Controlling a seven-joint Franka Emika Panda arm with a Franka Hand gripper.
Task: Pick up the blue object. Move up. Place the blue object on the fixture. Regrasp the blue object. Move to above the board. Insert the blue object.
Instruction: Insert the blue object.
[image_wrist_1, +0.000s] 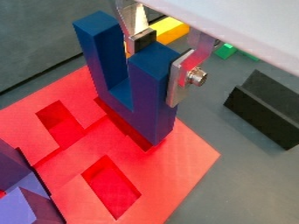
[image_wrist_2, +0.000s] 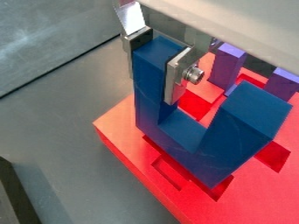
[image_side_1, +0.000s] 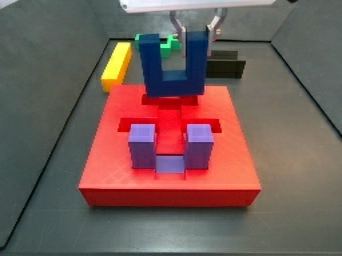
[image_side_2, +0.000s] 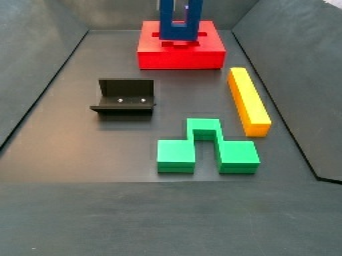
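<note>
Firmly, hand (image_wrist_1: 160, 54) clamped on 1 blue object (image_wrist_1: 131, 83) prong, over board (image_wrist_1: 176, 162).

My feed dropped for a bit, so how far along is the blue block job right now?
Looks done: the fixture stands empty and the gripper is shut on the blue object at one prong. In hand: the block is upright at the board's far end, base just above the slots. Left: insertion and release remain.

the gripper (image_side_1: 195, 22) sits above the board (image_side_1: 107, 165), both fingers gripping a prong of the upright u-shaped block (image_side_1: 175, 68), whose base hovers just above the board's top. another u-shaped block (image_side_1: 171, 148) sits in the board. off the board lie the fixture (image_side_2: 124, 98), a long bar (image_side_2: 249, 100) and a stepped block (image_side_2: 206, 146).
</note>
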